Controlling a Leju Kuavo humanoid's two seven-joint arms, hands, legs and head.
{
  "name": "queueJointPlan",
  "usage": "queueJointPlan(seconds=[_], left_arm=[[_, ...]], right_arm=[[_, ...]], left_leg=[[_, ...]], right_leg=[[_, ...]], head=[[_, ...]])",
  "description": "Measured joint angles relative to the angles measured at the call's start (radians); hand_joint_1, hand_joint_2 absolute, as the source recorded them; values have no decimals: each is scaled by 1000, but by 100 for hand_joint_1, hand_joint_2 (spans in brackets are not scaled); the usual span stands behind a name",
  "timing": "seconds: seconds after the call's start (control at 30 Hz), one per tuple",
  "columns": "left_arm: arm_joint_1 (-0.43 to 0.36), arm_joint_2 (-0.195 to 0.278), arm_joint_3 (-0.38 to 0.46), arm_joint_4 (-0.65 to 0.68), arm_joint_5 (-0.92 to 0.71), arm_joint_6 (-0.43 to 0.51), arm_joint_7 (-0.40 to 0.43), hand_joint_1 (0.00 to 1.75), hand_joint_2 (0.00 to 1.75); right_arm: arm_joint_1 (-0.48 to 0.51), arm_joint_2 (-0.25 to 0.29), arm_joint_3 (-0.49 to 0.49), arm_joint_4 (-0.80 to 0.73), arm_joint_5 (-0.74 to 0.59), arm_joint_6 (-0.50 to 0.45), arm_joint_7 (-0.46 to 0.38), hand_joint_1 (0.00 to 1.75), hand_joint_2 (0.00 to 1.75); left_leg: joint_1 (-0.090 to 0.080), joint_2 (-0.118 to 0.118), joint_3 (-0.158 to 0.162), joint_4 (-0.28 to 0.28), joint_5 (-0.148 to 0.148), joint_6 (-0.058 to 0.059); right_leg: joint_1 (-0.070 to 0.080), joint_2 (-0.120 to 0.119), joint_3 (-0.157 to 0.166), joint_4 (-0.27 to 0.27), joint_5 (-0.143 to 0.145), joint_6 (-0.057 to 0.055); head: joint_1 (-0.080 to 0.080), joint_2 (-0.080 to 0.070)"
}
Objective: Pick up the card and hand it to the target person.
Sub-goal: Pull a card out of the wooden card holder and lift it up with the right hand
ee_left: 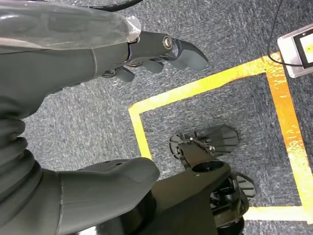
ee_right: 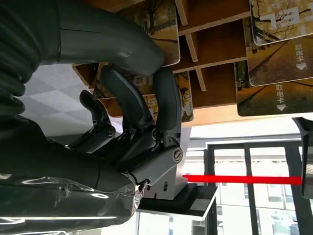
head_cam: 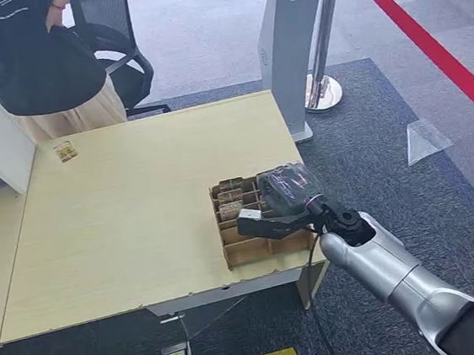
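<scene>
Head view: right hand (head_cam: pixel 274 201) reaches into the box (head_cam: pixel 237 249), fingers curling at a card (ee_right: pixel 181 100), grip unclear; handover remains.

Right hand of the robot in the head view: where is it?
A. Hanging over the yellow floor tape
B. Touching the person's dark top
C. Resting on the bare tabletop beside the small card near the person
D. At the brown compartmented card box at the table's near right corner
D: the right hand is over the brown compartmented card box at the pale wooden table's near right corner.
</scene>
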Motion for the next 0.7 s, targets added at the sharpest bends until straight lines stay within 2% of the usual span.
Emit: queueJointPlan(seconds=[0.1, 0.33, 0.5, 0.6, 0.7], left_arm=[[0, 0, -4, 0, 0, 0, 0, 0, 175], [0, 0, -13, 0, 0, 0, 0, 0, 175], [-1, 1, -19, 0, 0, -2, 0, 0, 175], [-1, 1, -20, 0, 0, -2, 0, 0, 175], [-1, 1, -21, 0, 0, -3, 0, 0, 175]], right_arm=[[2, -3, -1, -11, 6, 6, 6, 135, 175], [14, -19, -2, -52, 20, 30, 22, 109, 175], [24, -31, -6, -79, 23, 49, 30, 101, 175], [29, -35, -10, -91, 24, 53, 31, 102, 175], [31, -39, -13, -100, 26, 58, 31, 94, 175]], left_leg=[[0, 0, 0, 0, 0, 0], [0, 0, 0, 0, 0, 0], [0, 0, 0, 0, 0, 0], [0, 0, 0, 0, 0, 0], [0, 0, 0, 0, 0, 0]], right_leg=[[0, 0, 0, 0, 0, 0], [0, 0, 0, 0, 0, 0], [0, 0, 0, 0, 0, 0], [0, 0, 0, 0, 0, 0], [0, 0, 0, 0, 0, 0]], head=[[0, 0], [0, 0], [0, 0], [0, 0], [0, 0]])
